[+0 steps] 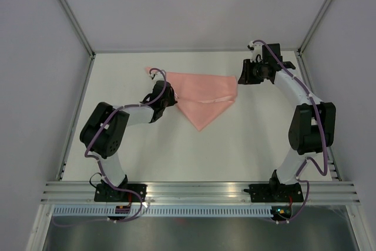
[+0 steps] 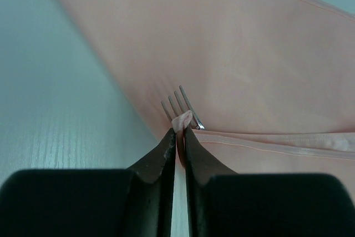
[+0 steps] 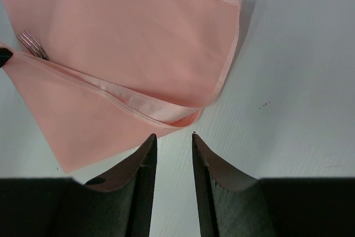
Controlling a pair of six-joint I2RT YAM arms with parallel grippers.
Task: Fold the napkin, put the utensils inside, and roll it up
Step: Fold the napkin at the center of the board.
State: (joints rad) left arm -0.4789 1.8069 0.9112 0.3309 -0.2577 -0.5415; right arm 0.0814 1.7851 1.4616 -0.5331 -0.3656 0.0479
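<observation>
The pale pink napkin (image 1: 202, 95) lies folded on the white table, a flap turned over along its near half. My left gripper (image 1: 170, 99) is at its left edge, shut on a pinch of the napkin's hem (image 2: 182, 121). Fork tines (image 2: 178, 104) stick out from under the cloth just beyond my left fingertips. The tines also show in the right wrist view (image 3: 32, 44). My right gripper (image 1: 242, 77) is open and empty, just off the napkin's right corner (image 3: 191, 117). The rest of the utensils is hidden under the cloth.
White walls with metal frame rails (image 1: 70, 13) enclose the table on three sides. An aluminium rail (image 1: 200, 189) runs along the near edge by the arm bases. Purple cables (image 1: 294, 77) run along both arms.
</observation>
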